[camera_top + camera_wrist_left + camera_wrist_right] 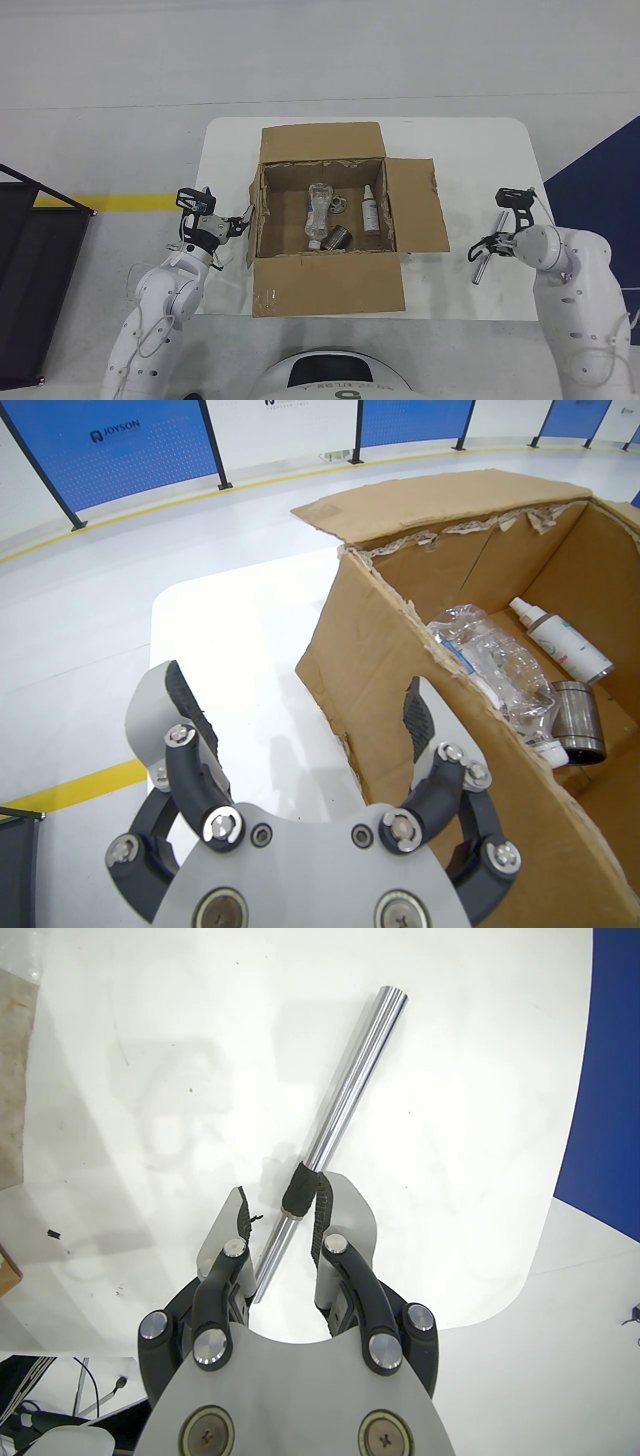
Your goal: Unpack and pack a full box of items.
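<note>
An open cardboard box [330, 285] stands mid-table with its flaps spread. Inside lie a crushed clear bottle [318, 212], a white spray bottle [371, 210], a metal cylinder [342, 237] and a small ring [341, 205]. My left gripper [238, 228] hangs open and empty just outside the box's left wall [380, 640]; past that wall the left wrist view shows the clear bottle [490, 660], spray bottle [565, 640] and cylinder [580, 720]. My right gripper [282, 1208] is closing low over the table's right side, its fingers straddling a shiny steel rod [350, 1078] with a black band, which lies on the tabletop [479, 268].
The white table [470, 150] has bare surface on both sides of the box. Its rounded right corner and edge lie close to the rod. A black rack [30, 280] stands on the floor to the left.
</note>
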### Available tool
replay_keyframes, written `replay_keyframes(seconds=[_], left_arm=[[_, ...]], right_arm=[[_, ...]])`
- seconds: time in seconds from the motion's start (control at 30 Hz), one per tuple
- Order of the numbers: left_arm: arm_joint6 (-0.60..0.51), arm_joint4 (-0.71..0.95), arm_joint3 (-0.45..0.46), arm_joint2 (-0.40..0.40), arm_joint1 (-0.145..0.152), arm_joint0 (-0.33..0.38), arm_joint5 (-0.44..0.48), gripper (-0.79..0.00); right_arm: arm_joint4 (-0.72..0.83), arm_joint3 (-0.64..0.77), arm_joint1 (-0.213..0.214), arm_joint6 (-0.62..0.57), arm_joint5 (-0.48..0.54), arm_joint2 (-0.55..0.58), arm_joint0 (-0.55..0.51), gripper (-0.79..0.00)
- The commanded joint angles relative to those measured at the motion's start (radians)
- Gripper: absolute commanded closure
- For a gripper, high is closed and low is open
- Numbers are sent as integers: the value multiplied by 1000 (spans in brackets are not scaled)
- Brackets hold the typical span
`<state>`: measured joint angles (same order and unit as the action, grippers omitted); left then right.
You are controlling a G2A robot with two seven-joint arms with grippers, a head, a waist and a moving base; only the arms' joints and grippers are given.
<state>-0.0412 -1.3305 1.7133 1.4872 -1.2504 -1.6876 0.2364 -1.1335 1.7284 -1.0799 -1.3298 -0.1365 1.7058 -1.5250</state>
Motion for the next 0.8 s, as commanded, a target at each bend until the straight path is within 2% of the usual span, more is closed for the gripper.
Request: replay_keyframes(seconds=[0.0, 0.17, 0.33, 0.37, 0.4, 0.5, 0.77], left_arm=[[0, 0, 0, 0, 0, 0, 0, -785], [0, 0, 0, 0, 0, 0, 0, -785], [0, 0, 0, 0, 0, 0, 0, -785], [0, 0, 0, 0, 0, 0, 0, -785], [0, 0, 0, 0, 0, 0, 0, -785], [0, 0, 0, 0, 0, 0, 0, -785], [0, 0, 0, 0, 0, 0, 0, -785]], right_arm=[[9, -29, 0, -3, 2, -5, 14, -265], [33, -94, -1, 6, 6, -10, 40, -271], [37, -127, 0, 15, -1, -13, 49, -215], [41, -131, -1, 16, -6, -13, 51, -191], [43, -134, -1, 17, -8, -13, 52, -126], [42, -138, -1, 17, -10, -19, 50, 0], [45, -126, 0, 32, -28, -16, 41, 0]])
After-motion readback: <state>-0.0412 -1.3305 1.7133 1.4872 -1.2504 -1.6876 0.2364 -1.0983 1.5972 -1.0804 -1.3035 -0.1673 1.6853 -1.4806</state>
